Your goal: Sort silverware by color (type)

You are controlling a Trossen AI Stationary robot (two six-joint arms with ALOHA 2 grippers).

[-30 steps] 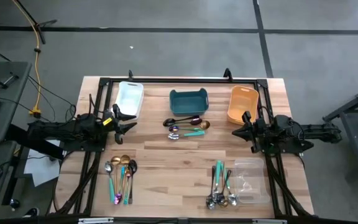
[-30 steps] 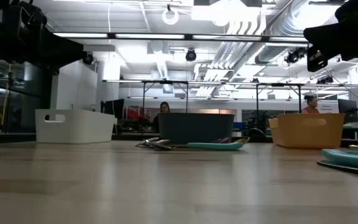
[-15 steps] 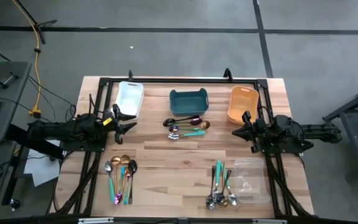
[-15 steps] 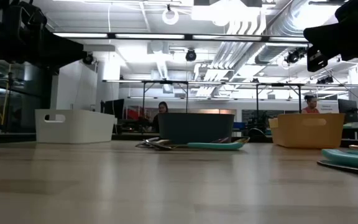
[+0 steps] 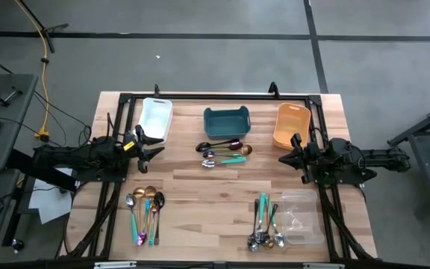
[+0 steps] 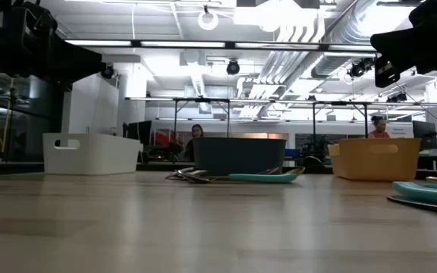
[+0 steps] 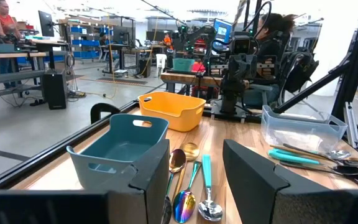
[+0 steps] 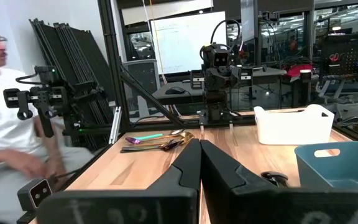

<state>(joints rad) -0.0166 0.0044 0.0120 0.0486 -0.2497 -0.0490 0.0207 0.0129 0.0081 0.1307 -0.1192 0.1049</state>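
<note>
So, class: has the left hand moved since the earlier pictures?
No. In the high view the left hand sits at the same spot beside the white bin, open and empty, as before.

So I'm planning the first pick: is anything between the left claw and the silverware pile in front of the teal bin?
Nothing visible. The left claw, open, hangs beside the white bin, and bare tabletop lies between it and the silverware pile before the teal bin.

No text, label or number is legible; the far whiteboard's [image 8: 180,42] writing seems too faint.
</note>
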